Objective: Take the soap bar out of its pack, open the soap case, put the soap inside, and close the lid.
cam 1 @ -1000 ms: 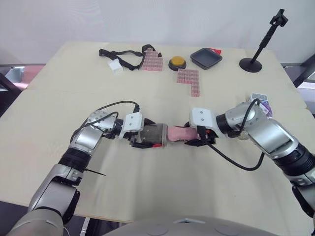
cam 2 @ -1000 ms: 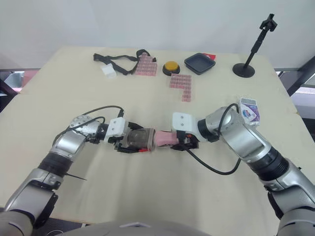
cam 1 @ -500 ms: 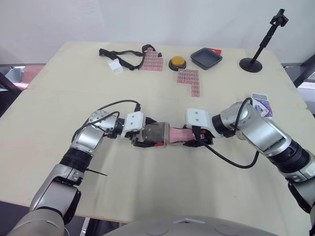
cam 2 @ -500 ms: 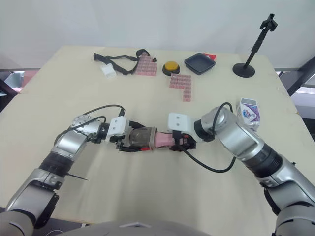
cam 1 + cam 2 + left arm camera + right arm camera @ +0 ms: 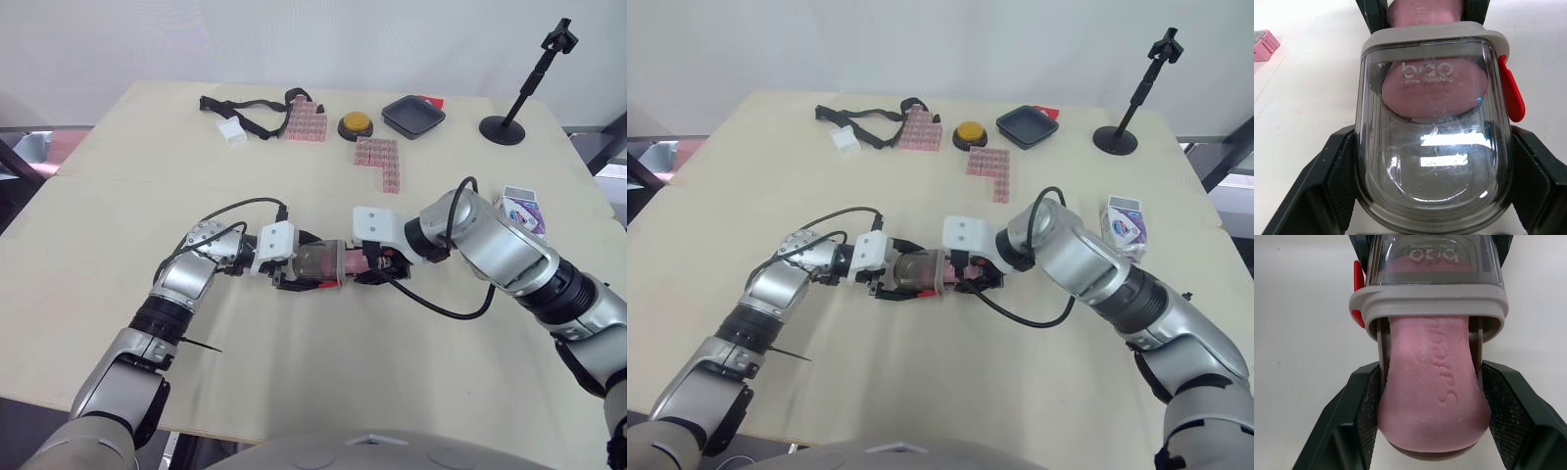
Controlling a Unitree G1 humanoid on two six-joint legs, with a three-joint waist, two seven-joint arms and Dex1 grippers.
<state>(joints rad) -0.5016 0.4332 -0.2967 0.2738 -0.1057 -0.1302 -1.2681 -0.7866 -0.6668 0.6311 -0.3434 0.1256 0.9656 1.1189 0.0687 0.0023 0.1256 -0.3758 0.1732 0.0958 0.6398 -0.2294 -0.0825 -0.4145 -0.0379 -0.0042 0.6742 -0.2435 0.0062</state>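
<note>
Your desk holds a black strap, pink blocks, yellow button, black tray and stand along its far edge; the soap pack lies at its right edge.

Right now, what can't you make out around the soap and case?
- Tray under the soap bar: right wrist view, soap covers most of it.
- Soap's contact inside the soap case: left wrist view, glare and scratches on the lid.
- Pack print: head views, too small.
- Red latch: right wrist view, half behind the case rim.
</note>
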